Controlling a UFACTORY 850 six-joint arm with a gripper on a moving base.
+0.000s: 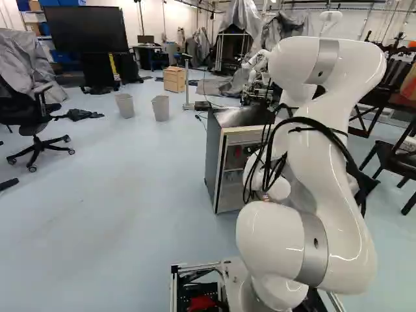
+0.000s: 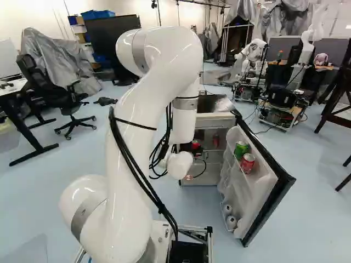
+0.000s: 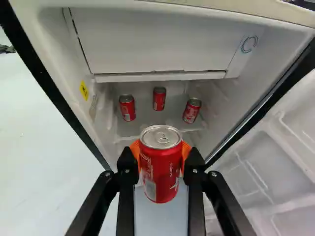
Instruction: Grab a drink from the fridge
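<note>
In the right base view my gripper (image 2: 196, 149) is at the opening of the small fridge (image 2: 216, 116), partly hidden by the arm. The wrist view shows the gripper (image 3: 161, 160) shut on a red can (image 3: 161, 169), an orange pad at each side of it. The can stands upright before the fridge interior. Beyond it, three more red cans (image 3: 127, 107) (image 3: 159, 99) (image 3: 192, 110) stand inside, below the white freezer flap (image 3: 152, 42). A green can (image 2: 241, 149) and a red can (image 2: 247, 163) sit in the open door's shelf.
The open fridge door (image 2: 270, 189) juts out to the right of the arm in the right base view. Office chairs (image 1: 34, 123), two bins (image 1: 160, 108) and a wooden box (image 1: 174, 79) stand farther off. Another robot (image 2: 253, 55) is behind the fridge.
</note>
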